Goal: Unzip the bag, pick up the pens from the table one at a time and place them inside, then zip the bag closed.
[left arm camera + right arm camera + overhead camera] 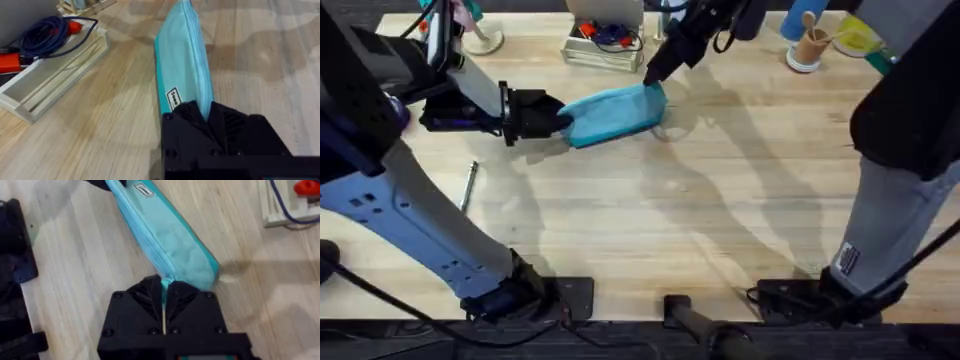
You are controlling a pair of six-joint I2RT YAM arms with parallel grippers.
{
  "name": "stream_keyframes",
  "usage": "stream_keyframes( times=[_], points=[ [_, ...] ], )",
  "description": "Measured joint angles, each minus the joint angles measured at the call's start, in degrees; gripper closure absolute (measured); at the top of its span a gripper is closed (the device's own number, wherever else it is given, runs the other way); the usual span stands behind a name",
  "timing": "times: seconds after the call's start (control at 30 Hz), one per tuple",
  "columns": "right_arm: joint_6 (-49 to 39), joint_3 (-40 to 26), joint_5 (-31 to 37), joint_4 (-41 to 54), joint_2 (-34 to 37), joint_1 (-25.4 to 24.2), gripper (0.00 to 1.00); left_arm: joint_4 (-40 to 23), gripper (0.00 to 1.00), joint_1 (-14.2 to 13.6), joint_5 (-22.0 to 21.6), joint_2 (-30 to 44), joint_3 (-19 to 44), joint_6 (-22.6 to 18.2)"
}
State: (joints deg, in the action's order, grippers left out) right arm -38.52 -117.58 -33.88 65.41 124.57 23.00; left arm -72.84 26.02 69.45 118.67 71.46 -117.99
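The teal-blue bag (613,112) is held above the table (720,220) at the back, between both grippers. My left gripper (560,119) is shut on its left end, and the left wrist view shows the fabric pinched between the black fingers (187,117) with the bag (182,55) stretching away. At the bag's right end my right gripper (653,75) is shut; in the right wrist view (163,282) it is shut on the zipper end of the bag (165,235). One silvery pen (468,186) lies on the table near the left arm.
A pale wooden tray (603,47) with blue cable and red parts stands just behind the bag, also visible as the tray (50,75) and the tray (285,210). A cup of wooden sticks (808,46) sits at the back right. Open tabletop lies in front of the bag.
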Motion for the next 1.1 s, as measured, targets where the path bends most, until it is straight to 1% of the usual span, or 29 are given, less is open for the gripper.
stream_keyframes(
  times=[0.3, 1.1],
  points=[
    [0.0, 0.0, 0.0, -0.9, 0.0, 3.1, 0.97, 0.0, 0.959, 0.0, 0.0, 0.0, 0.0, 0.0],
    [0.0, -0.2, 0.1, -4.0, 0.0, 8.3, 0.97, 0.0, 0.959, 0.0, 0.0, 0.0, 0.0, 0.0]
  ],
)
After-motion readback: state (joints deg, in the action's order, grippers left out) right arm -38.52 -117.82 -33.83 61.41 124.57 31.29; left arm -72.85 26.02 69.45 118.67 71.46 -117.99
